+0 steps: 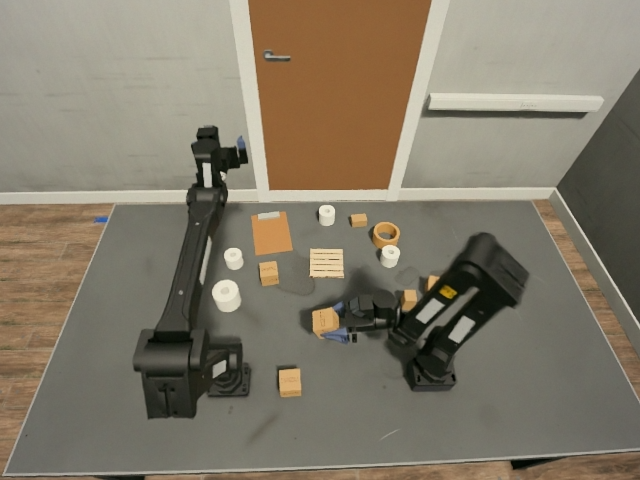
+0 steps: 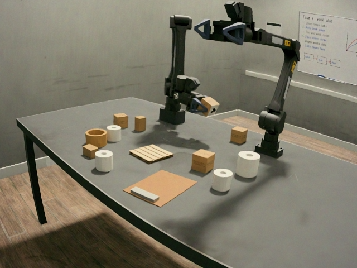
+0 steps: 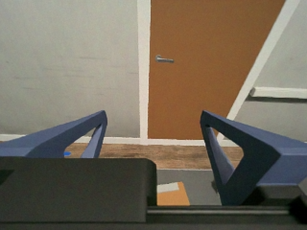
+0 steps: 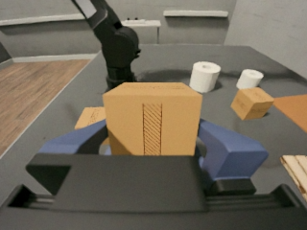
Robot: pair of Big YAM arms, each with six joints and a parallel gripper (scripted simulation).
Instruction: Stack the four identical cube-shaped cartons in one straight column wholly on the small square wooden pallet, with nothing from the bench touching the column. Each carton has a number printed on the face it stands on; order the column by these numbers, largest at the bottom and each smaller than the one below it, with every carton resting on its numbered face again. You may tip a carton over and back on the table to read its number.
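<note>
High top view facing the door (image 1: 341,93) (image 3: 206,72), exterior view across from the door side, left wrist view level toward the door, right wrist view close behind a carton (image 1: 325,321) (image 2: 210,106) (image 4: 153,120), pallet (image 1: 326,263) (image 2: 151,153) (image 4: 298,170) shared by top and exterior.

Slatted pale wooden pallet (image 1: 326,263) (image 2: 151,153), matt brown cardboard-like cartons

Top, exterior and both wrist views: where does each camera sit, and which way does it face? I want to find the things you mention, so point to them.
Top: high above the table (image 1: 330,439), facing down and toward the door; both arms show.
Exterior: beside the table (image 2: 121,245), angled down across it; both arms again.
Left wrist: on the left gripper (image 1: 242,149) (image 2: 220,30) (image 3: 153,115), facing the door (image 1: 336,93) (image 3: 201,81); its two blue fingers show.
Right wrist: on the right gripper (image 4: 153,115), facing the left arm's base; its fingers hold a carton (image 1: 325,322) (image 2: 209,105) (image 4: 153,120).
Shared: top and left wrist both show the door.
</note>
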